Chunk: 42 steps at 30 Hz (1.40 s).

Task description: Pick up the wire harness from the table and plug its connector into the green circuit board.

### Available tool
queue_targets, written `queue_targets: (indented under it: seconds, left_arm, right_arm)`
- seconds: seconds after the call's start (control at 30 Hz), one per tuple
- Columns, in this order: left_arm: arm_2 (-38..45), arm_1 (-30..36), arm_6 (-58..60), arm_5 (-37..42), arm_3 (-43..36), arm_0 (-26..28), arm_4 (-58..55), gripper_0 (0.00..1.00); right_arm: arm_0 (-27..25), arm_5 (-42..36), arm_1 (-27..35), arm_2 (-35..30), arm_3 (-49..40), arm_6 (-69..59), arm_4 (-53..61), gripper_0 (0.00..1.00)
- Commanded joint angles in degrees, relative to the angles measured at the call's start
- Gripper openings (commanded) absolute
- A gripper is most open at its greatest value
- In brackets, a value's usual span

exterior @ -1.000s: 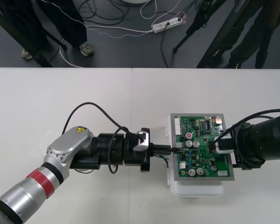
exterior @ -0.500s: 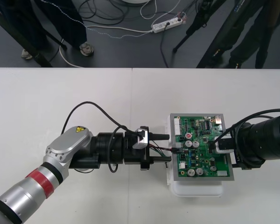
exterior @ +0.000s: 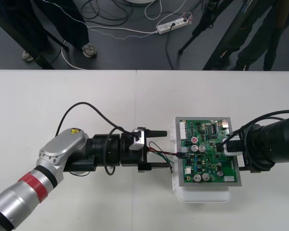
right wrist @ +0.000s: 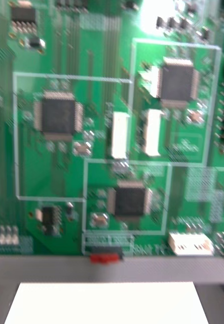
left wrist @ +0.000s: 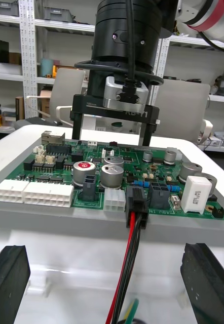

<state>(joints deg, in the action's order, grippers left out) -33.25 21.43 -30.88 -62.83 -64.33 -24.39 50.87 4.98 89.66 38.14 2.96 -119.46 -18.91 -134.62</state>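
**Plug seated in the board's left edge, left jaws spread wide**

The green circuit board (exterior: 208, 144) sits on its white base (exterior: 204, 196) on the right half of the bench (exterior: 62, 96), well back from the far edge.

The wire harness (exterior: 164, 154) runs across the short gap between the left jaws and the board's left edge. Its black plug (left wrist: 135, 200) stands in a socket on that edge, among other black and white connectors. The red and black wires (left wrist: 128, 253) drop from the plug over the rim of the base and back towards the left wrist. A green wire shows beside them lower down.

The left arm (exterior: 62, 161) reaches in from the bench's near left corner, and the left jaws stop just short of the base. They are released: the two black fingers (left wrist: 8, 283) stand far apart on either side of the wires and clasp nothing.

The right arm (exterior: 274, 144) comes in from the bench's right edge, with the right jaws over the board's right edge. Seen from the left wrist, their two thin fingers (left wrist: 77, 126) reach down to that edge. They stand apart with nothing between them.
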Motion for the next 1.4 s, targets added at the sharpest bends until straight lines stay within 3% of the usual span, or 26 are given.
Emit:
queue_targets:
  seconds: [0.03,0.33,0.6,0.93,1.2,1.4]
  left_arm:
    - [-1.29,4.94,-2.52,1.31,-4.49,-2.07,-1.56,0.88]
    - [-0.59,12.23,-0.93,-1.59,-7.39,-2.07,-2.62,0.88]
    - [4.07,17.86,0.82,-8.36,-7.39,-1.98,0.55,0.88]
    - [16.64,18.83,10.23,-20.05,-8.89,-1.01,11.8,0.88]
    - [28.41,18.83,18.84,-26.91,-16.53,3.82,18.92,0.88]
    - [34.57,18.83,26.14,-27.17,-23.92,6.46,20.85,0.88]
  right_arm:
    - [1.26,0.34,2.46,-3.23,-1.74,0.81,0.5,1.0]
    - [1.35,0.34,8.26,-7.53,2.39,5.2,9.11,1.0]
    - [1.08,0.34,12.92,-14.3,9.42,13.99,26.16,1.0]
    - [1.0,0.34,18.02,-16.06,11.7,15.04,42.77,1.0]
    - [0.91,0.34,20.13,-16.85,11.7,15.75,53.32,1.0]
    - [0.91,-0.62,21.97,-16.94,11.79,16.19,59.91,1.0]
